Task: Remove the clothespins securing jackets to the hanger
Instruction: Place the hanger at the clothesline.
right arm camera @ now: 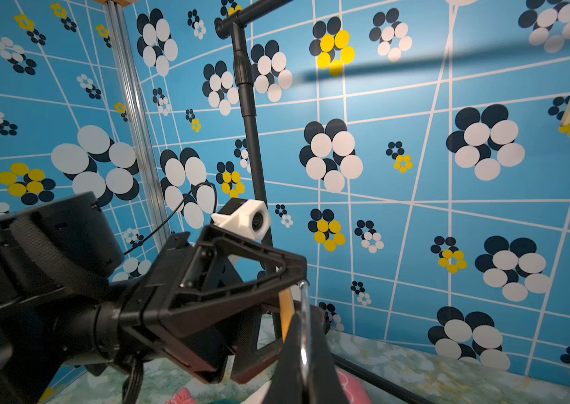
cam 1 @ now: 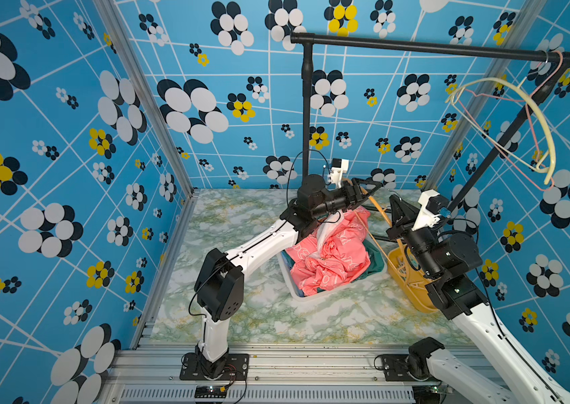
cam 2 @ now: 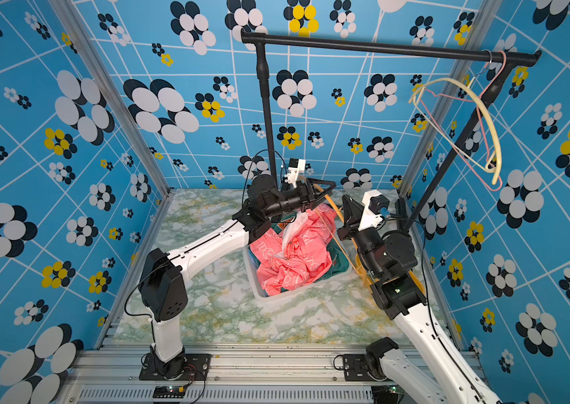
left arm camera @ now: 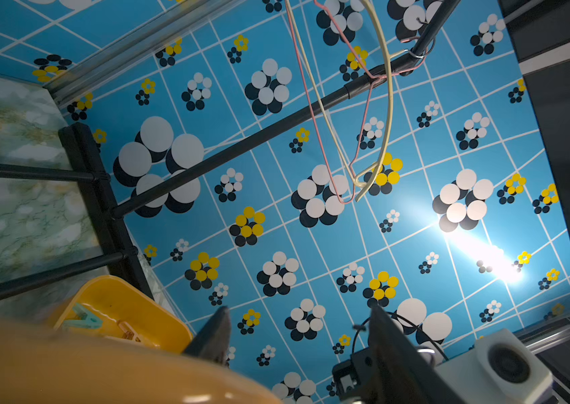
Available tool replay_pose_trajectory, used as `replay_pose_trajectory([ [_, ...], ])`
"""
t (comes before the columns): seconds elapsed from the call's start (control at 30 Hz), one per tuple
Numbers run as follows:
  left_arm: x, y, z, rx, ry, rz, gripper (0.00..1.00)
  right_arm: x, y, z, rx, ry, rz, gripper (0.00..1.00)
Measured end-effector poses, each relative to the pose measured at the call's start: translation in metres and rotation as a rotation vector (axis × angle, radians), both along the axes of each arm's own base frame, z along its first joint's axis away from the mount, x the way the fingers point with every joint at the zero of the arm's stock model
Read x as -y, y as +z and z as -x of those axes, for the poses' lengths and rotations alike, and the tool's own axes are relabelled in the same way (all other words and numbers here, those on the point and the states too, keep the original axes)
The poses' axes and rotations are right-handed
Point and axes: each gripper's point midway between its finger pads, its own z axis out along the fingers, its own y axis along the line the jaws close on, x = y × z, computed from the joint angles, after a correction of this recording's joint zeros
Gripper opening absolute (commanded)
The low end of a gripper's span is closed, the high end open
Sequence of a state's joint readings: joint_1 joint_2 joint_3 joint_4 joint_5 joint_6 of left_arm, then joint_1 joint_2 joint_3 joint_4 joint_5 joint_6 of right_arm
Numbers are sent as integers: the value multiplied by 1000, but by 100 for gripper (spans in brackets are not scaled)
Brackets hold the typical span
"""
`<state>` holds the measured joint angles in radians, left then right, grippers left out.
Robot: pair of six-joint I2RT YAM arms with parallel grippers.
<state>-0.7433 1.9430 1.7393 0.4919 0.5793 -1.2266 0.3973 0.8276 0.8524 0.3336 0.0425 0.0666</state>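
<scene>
A glossy pink jacket (cam 1: 329, 255) (cam 2: 294, 255) lies crumpled in a white bin (cam 1: 297, 293), with teal cloth (cam 1: 376, 260) beside it. An orange hanger (cam 1: 378, 210) (left arm camera: 66, 367) is held clear of the pile. My right gripper (cam 1: 392, 199) (right arm camera: 303, 316) is shut on that hanger's metal hook (right arm camera: 305, 300). My left gripper (cam 1: 376, 185) (left arm camera: 299, 309) sits at the hanger's upper arm, jaws apart, and the orange bar lies against one finger (left arm camera: 213, 335). A pale green clothespin (left arm camera: 84, 316) and a tan one (left arm camera: 127, 330) lie in the yellow basket (left arm camera: 129, 307) (cam 1: 406, 280).
A black clothes rack (cam 1: 434, 47) spans the back, its upright (cam 1: 306, 122) just behind my left arm. A cream hanger (cam 1: 549, 140) and a thin pink hanger (cam 1: 521, 133) hang bare at its right end. The rack's base bars (left arm camera: 31, 171) lie on the marbled table (cam 1: 241, 314).
</scene>
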Motion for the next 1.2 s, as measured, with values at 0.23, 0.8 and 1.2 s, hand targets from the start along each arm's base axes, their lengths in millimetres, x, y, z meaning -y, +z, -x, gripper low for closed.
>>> replay_pose_trajectory([
  [0.23, 1, 12, -9, -4, -4, 39, 0, 1, 0, -1, -17, -16, 15, 3],
  [0.8, -45, 49, -61, 3, 35, 28, 0, 26, -14, 52, -77, -56, 167, 76],
  [1.2, -51, 65, -51, -22, -26, 16, 0, 10, -126, 6, -389, -53, 310, 73],
])
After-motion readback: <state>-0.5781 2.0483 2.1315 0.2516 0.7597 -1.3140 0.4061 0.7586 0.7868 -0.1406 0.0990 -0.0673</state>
